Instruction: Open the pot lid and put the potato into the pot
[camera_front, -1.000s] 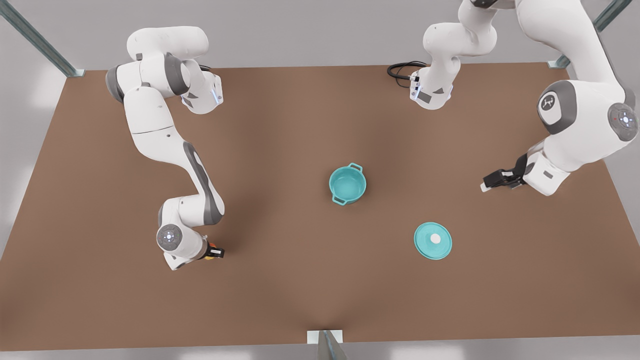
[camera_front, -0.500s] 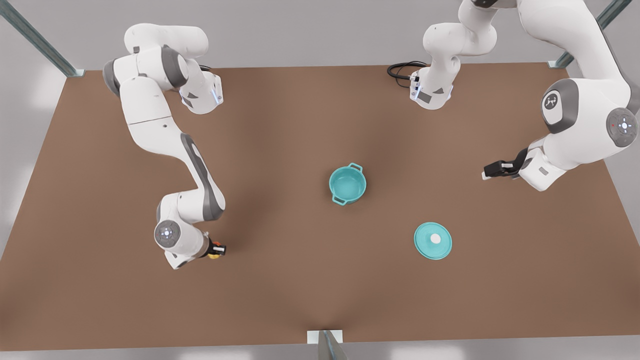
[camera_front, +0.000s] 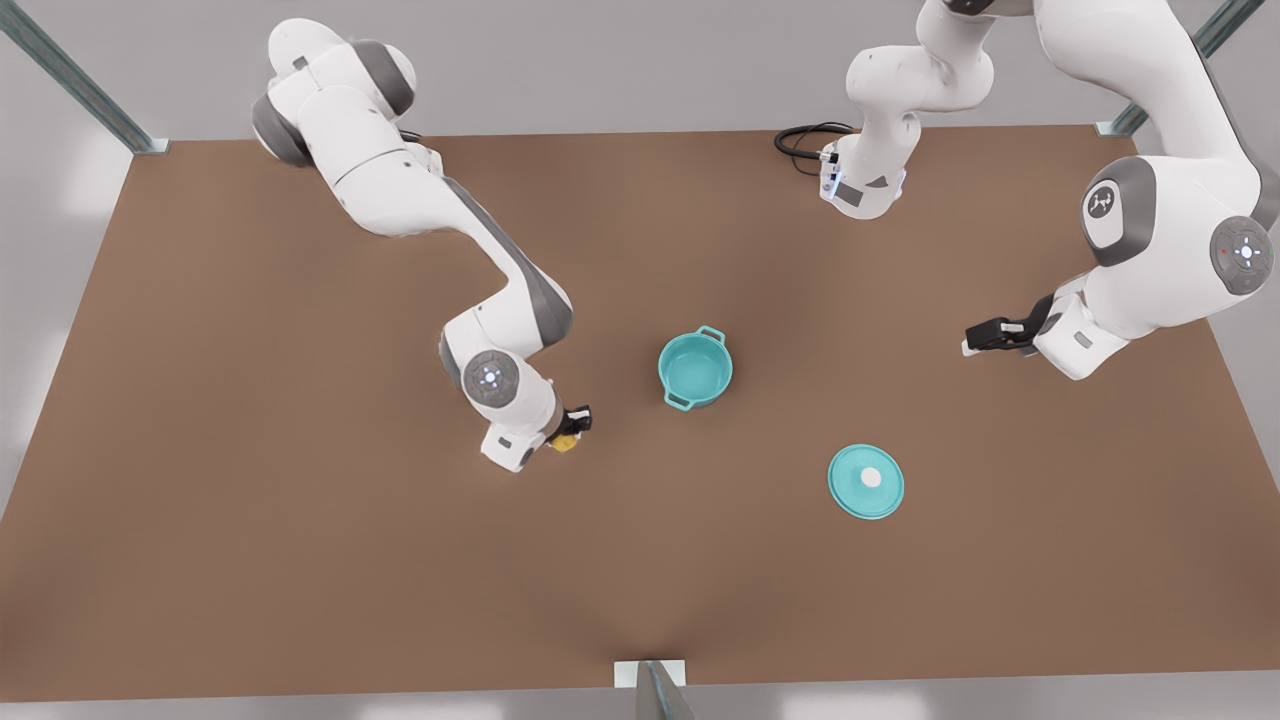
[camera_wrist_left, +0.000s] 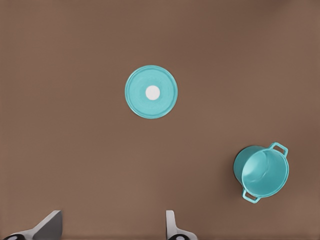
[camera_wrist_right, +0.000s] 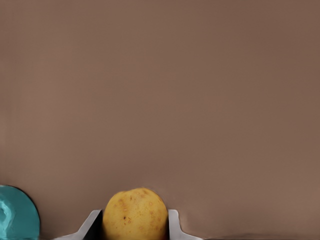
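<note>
Near the middle of the brown table stands the pot, uncovered, teal interior showing, loop handles toward far right and near left in the front view. Nothing visible inside it.

Pot lid lies flat on the table, white knob up, nearer the camera and to the front view's right of the pot, well apart from it. Left wrist view shows the same pair: lid flat, pot off to one side, bare tabletop between them.

Right gripper sits just to the front view's left of the pot, slightly nearer the camera, above the table. Its fingers are clamped on the potato; the right wrist view shows the potato, yellow with faint orange specks, pinched between both pads, with the pot's rim at the frame edge. Open tabletop lies between gripper and pot.

Left gripper waits at the front view's right, far of the lid and well clear of the pot, carrying nothing. Its fingertips stand wide apart in the left wrist view.

A black cable coils at the far table edge beside an arm base.
</note>
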